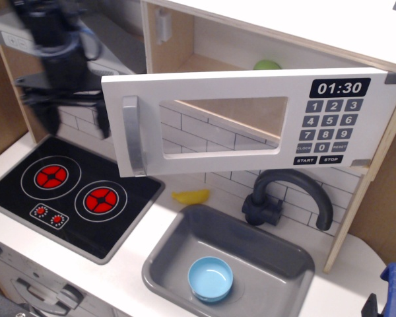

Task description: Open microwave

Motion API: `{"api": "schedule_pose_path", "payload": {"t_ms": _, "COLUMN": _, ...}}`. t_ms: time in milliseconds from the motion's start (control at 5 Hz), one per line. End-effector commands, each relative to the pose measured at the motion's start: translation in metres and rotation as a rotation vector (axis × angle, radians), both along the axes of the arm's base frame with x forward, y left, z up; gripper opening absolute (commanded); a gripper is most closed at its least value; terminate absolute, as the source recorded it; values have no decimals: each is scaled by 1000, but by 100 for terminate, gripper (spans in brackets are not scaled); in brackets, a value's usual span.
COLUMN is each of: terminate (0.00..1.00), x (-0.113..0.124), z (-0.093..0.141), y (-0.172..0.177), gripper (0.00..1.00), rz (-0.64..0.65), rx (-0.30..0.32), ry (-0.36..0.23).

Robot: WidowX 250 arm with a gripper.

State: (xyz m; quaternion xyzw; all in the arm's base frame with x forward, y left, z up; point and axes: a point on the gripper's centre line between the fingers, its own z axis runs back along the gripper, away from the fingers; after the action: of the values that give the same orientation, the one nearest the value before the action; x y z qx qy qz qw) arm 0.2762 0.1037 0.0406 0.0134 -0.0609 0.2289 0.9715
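The microwave (330, 39) is pale wood, set high at the right. Its white door (224, 122) with the clear window stands swung out toward me, hinged at the right, so the inside shows behind it. The grey bar handle (133, 135) is at the door's left edge and the black keypad (330, 122) reads 01:30. A green object (267, 65) lies inside. My gripper (77, 124) is blurred, just left of the door and apart from the handle. Its fingers (104, 122) point down, spread and empty.
A black stove top (72, 191) with red burners lies below the gripper. A grey sink (171, 244) holds a blue bowl (210, 278), with a dark faucet (284, 198) behind. A yellow piece (191, 196) lies by the wall. The grey range hood (10, 33) is at top left.
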Motion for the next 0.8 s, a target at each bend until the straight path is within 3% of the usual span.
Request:
{"api": "schedule_pose_path", "payload": {"t_ms": 0, "terminate": 0, "x": 6, "z": 30, "y": -51, "gripper": 100, "rz": -162, "rx": 22, "ry": -57}}
{"api": "schedule_pose_path", "payload": {"t_ms": 400, "terminate": 0, "x": -34, "z": 31, "y": -135, "gripper": 100, "rz": -359, "rx": -7, "ry": -129}}
{"api": "schedule_pose_path", "payload": {"t_ms": 600, "terminate": 0, "x": -42, "z": 24, "y": -170, "gripper": 100, "rz": -387, "rx": -46, "ry": -122}}
